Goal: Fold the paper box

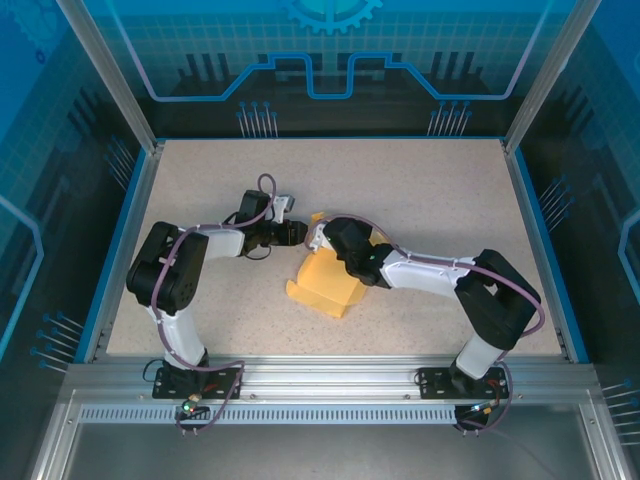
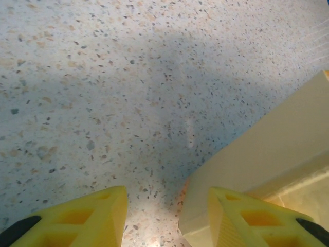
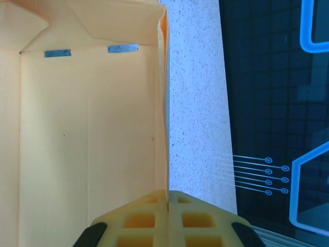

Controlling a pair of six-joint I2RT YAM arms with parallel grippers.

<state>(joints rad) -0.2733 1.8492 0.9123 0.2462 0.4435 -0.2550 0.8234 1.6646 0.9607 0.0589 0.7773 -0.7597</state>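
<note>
Item: pale yellow, thin-cardboard paper box (image 1: pixel 325 285), partly raised, with walls standing around a flat floor.
Location: we are finding it lying mid-table on the speckled, stone-look table (image 1: pixel 430 190), with both grippers meeting at its 12 o'clock edge.
Right gripper (image 3: pixel 168 194): its yellow ribbed fingers are pressing together, pinching the top edge of one upright wall.
Left gripper (image 2: pixel 167 191): its fingers are standing spread, pointing in from 9 o'clock. A wall corner is sitting between them beside the 3 o'clock finger, unclamped.
Handling: we are judging it light, springy, easily creased and apt to slide; the flaps may be wanting to spring back.
Hold: we are recommending wall edges near the scored creases, anchoring one wall while folding another.
Surface: matte card, showing two short bluish marks by an inner fold.
</note>
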